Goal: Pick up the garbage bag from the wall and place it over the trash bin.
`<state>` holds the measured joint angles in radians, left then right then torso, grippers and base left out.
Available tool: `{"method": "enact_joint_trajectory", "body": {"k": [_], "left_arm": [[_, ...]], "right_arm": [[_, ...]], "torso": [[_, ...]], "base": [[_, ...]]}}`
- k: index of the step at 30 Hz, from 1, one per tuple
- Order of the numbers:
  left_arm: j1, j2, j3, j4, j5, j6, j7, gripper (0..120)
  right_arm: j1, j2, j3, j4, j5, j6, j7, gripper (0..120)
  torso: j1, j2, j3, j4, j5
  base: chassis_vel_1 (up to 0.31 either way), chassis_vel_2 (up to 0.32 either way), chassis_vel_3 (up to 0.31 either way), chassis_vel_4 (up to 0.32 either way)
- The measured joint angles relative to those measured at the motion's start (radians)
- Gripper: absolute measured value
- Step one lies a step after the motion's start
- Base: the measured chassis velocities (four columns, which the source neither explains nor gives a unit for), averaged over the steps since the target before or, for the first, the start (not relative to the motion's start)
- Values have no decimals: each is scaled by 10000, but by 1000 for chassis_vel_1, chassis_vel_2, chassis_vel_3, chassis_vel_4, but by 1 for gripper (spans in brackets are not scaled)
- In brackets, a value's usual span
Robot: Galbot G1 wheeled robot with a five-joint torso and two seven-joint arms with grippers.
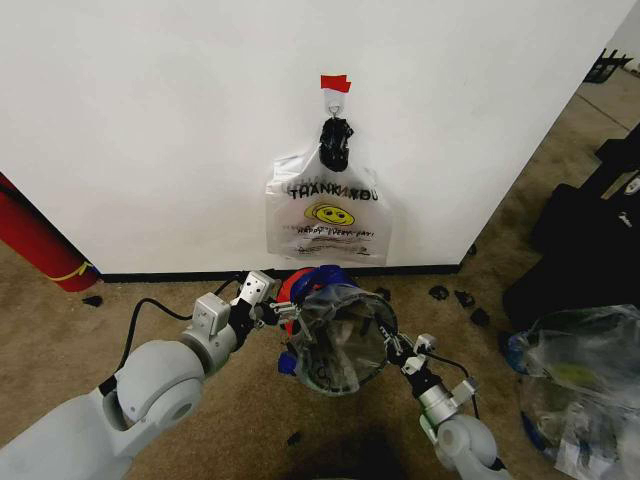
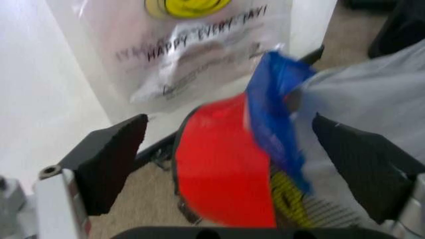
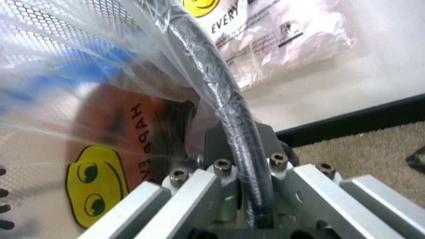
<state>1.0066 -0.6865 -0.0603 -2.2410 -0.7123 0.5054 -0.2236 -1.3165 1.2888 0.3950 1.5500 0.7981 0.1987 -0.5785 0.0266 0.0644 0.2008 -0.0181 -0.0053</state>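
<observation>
Right wrist view has my right gripper (image 3: 256, 199) clenched on the black rim of the trash bin (image 3: 212, 94), with the garbage bag (image 3: 79, 99) pinched over that rim. My left gripper (image 2: 232, 169) is released, its pads (image 2: 113, 159) spread either side of the bin's red base and a blue patch of bag. From the head camera, the bagged bin (image 1: 340, 340) sits between both arms near the wall (image 1: 150, 120), just below a white "THANK YOU" smiley bag (image 1: 328, 215) hanging from a hook (image 1: 335, 105) under red tape (image 1: 335, 83).

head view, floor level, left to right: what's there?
Red cylinder → left tool → trash bin with the garbage bag over it → right tool → heap of clear plastic.
</observation>
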Motion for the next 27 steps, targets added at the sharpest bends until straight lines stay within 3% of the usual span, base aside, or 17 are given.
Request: {"method": "enact_joint_trajectory", "body": {"k": [9, 17, 27], "left_arm": [[-202, -144, 55, 651, 134, -28, -23, 100], [-416, -492, 79, 1766, 548, -342, -55, 100], [-111, -504, 99, 1078, 511, -334, 144, 100]], "right_arm": [[27, -41, 142, -46, 2, 27, -682, 0], [117, -63, 507, -422, 88, 30, -2411, 0], [179, -45, 360, -615, 256, 71, -2036, 0]], "torso": [[0, 0, 0, 1, 0], [1, 0, 0, 0, -2], [0, 0, 0, 0, 0]], "base": [[0, 0, 0, 0], [0, 0, 0, 0], [0, 0, 0, 0]]}}
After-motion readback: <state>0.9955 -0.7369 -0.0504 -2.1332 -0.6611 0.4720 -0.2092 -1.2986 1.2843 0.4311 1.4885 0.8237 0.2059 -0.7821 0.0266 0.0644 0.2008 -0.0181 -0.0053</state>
